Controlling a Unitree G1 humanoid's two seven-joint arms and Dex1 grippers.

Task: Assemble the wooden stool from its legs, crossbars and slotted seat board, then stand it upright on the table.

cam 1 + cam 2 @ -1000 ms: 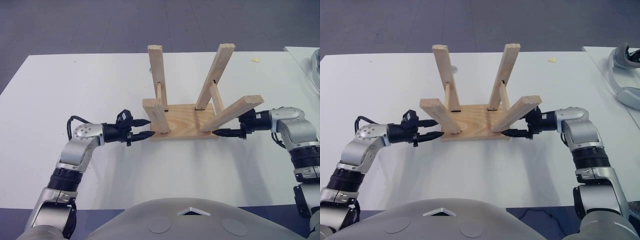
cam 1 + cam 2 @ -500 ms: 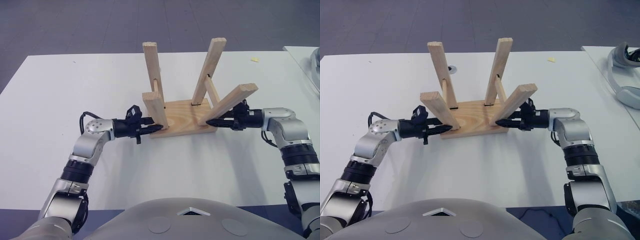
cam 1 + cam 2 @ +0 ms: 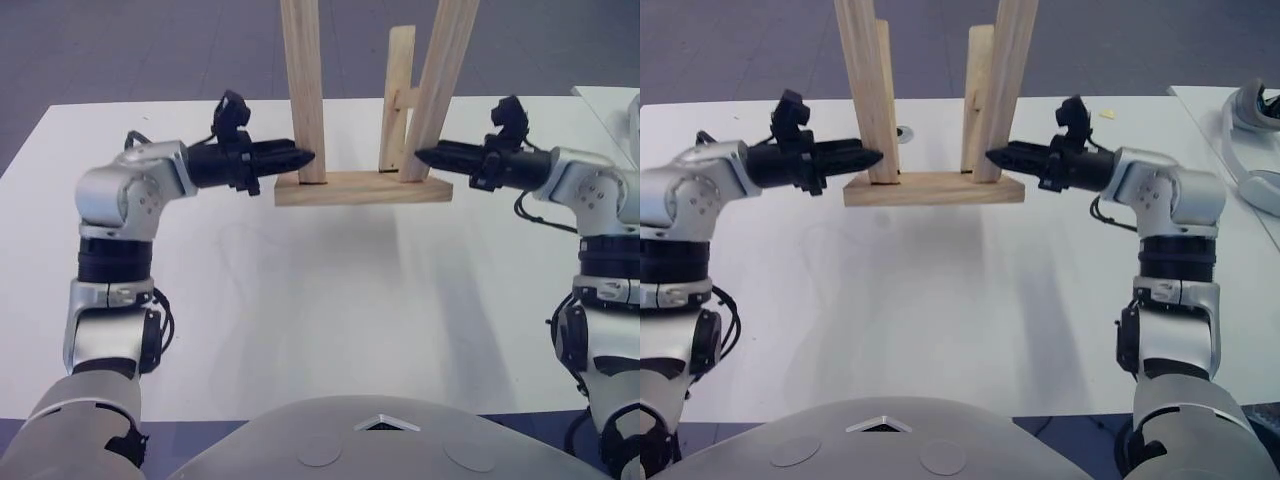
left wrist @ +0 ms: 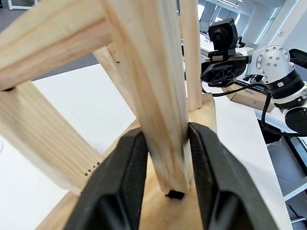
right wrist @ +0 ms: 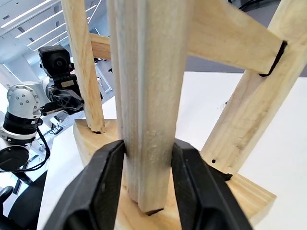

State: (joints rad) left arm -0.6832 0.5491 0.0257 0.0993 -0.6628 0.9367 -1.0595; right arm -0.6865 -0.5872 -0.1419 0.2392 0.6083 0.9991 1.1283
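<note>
Stool (image 3: 362,188): inverted, with the seat board (image 3: 934,187) lowest and showing its near edge, and the legs running up past the top of the head views. It is located at 12 o'clock over the white table (image 3: 300,330). The board is raised clear of the tabletop.

Left gripper (image 3: 300,156): at the stool's 9 o'clock, clenched on the left front leg (image 3: 303,90) just above the board. Its wrist view shows both fingers (image 4: 117,187) pressed against the wood.

Right gripper (image 3: 425,156): at the stool's 3 o'clock, likewise clamped on the right front leg (image 3: 447,80) close to the board, fingers (image 5: 103,187) flanking it.

A grey curved object (image 3: 1252,110) lies at 2 o'clock, well apart from the stool.
</note>
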